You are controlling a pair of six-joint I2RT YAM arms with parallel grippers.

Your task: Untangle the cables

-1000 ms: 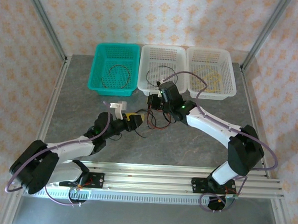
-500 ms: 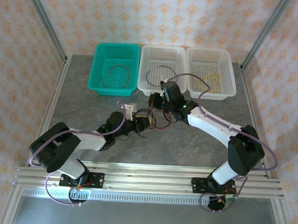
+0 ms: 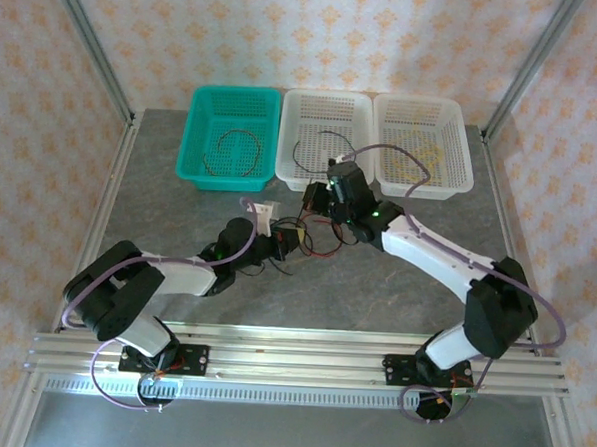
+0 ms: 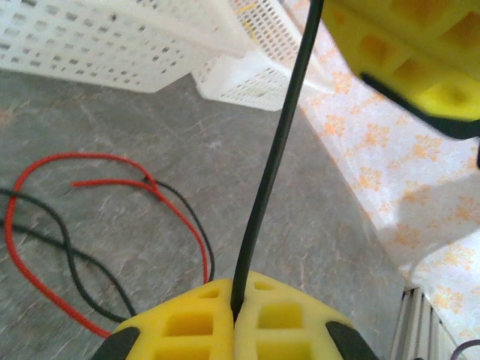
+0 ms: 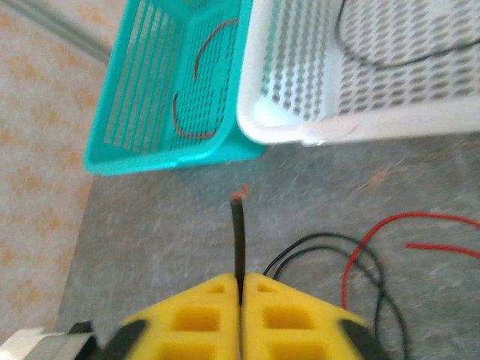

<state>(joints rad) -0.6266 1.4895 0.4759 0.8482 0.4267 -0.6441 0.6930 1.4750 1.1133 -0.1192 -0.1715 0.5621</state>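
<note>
Black cable (image 4: 271,150) pinched in left fingers (image 4: 180,324), also right fingers (image 5: 289,315)

I'm working in what looks like a robotics lab cell, not a home. Two arms, left arm (image 3: 166,277) and right arm (image 3: 437,256), are bolted to a slotted aluminium rail (image 3: 291,363) at the near edge of a grey stone-look surface (image 3: 395,289). Aluminium frame posts (image 3: 88,42) and patterned backdrop panels (image 3: 318,34) enclose it. A teal basket (image 3: 195,143) and two white baskets (image 3: 330,95) line the back.
</note>
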